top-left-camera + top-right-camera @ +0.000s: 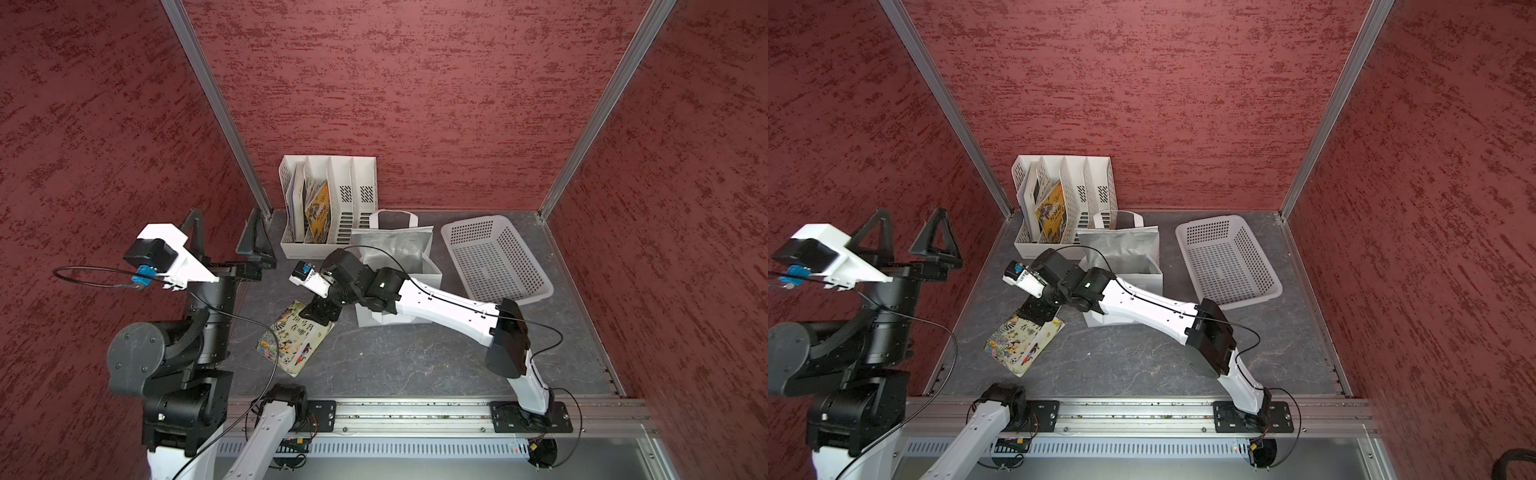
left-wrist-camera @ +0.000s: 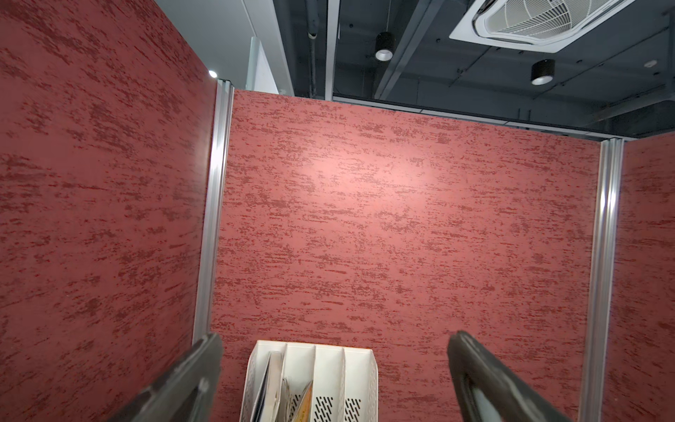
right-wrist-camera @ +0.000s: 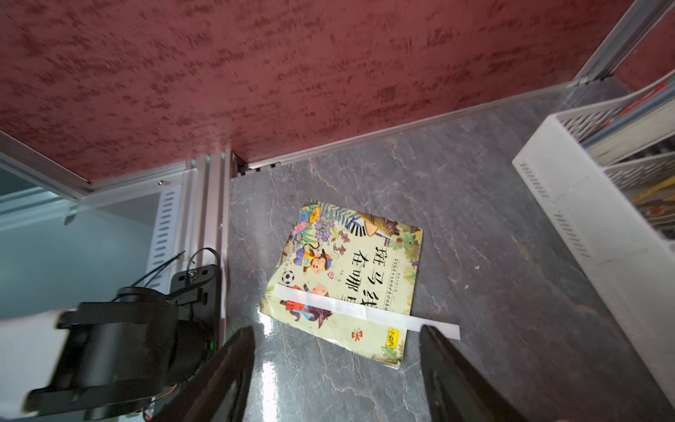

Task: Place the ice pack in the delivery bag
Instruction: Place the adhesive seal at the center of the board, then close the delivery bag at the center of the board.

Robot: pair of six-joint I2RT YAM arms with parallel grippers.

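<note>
Nearest the lens, the left arm (image 1: 208,303) hung raised over the left edge of the worktop (image 1: 415,361). Its jaws were spread wide on nothing and aimed at the far wall above the file rack (image 1: 328,199).

The likelier trouble lay with the right arm (image 1: 440,303). Its forearm passed over the near wall of the delivery bag (image 1: 390,243), and whether they touched could not be told. Drawing back carelessly might drag or tip that soft bag. The jaws, if lowered, might also snag the white strip (image 3: 365,310) lying across the picture book (image 3: 350,277), or shove the book itself.

No ice pack could be made out in any view. The arm hid part of the bag's foil inside, so whether it lay there was uncertain.

The bag stood open around the middle of the worktop, between the rack and a perforated basket (image 1: 494,257). The right arm reached from its base at the near edge diagonally toward the left edge, wrist bent downward. Its jaws stood apart and empty well above the book.
</note>
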